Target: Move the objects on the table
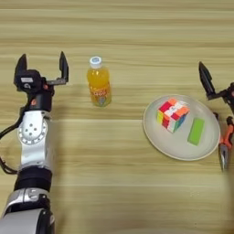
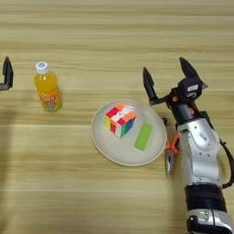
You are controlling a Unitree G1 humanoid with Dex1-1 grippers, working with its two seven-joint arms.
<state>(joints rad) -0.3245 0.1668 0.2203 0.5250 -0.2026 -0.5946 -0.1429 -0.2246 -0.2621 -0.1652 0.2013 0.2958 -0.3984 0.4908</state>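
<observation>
A small orange-juice bottle (image 1: 98, 82) with a white cap stands upright on the wooden table (image 1: 117, 27), left of centre. My left gripper (image 1: 42, 65) hangs open just left of it, apart from it, nothing between its fingers. The multicoloured puzzle cube (image 2: 119, 119) sits on the left half of a round beige plate (image 2: 107, 146). My right gripper (image 2: 167, 77) is open above the plate's far right rim, holding nothing.
A flat green block (image 2: 143, 136) lies on the plate to the right of the cube. Orange-handled pliers (image 2: 171, 153) lie on the table against the plate's right edge, beside my right forearm.
</observation>
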